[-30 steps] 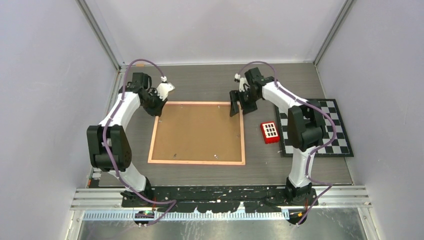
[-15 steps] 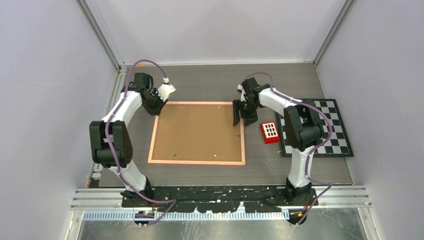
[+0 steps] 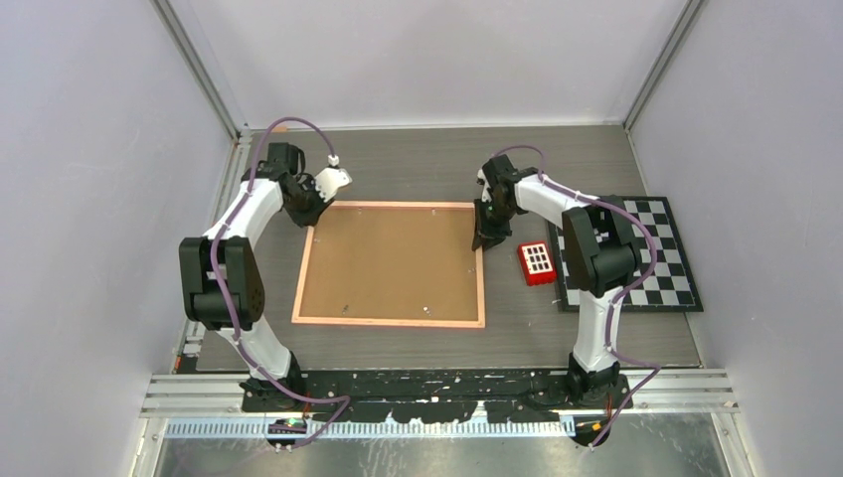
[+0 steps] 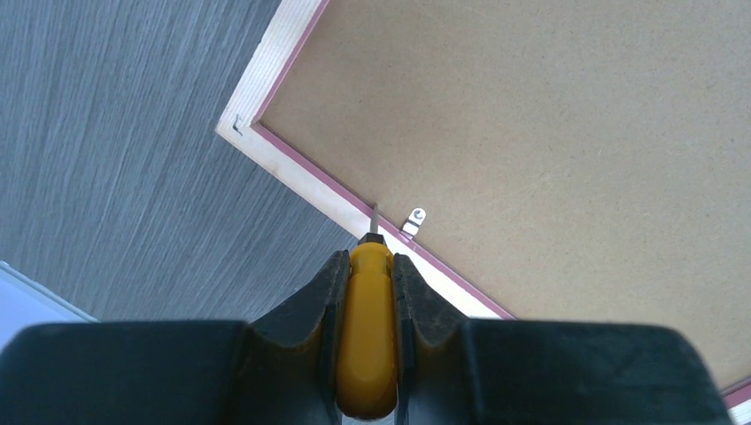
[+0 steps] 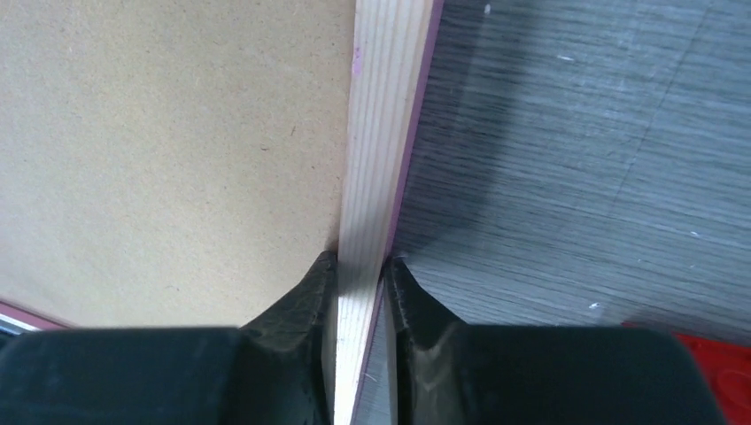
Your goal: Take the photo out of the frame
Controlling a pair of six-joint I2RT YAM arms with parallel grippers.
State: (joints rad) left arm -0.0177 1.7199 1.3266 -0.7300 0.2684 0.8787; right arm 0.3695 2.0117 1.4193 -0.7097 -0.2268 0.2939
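frame: likely stiff, light; grasp edge rail | right gripper: pinching that rail | left gripper: clamping screwdriver

Bare table open at 12 o'clock of the frame, narrower strip at 6. At 3 o'clock red block just beside it, checkerboard past that. That rail is clamped by right gripper; left gripper with screwdriver blocks the 11 o'clock corner.
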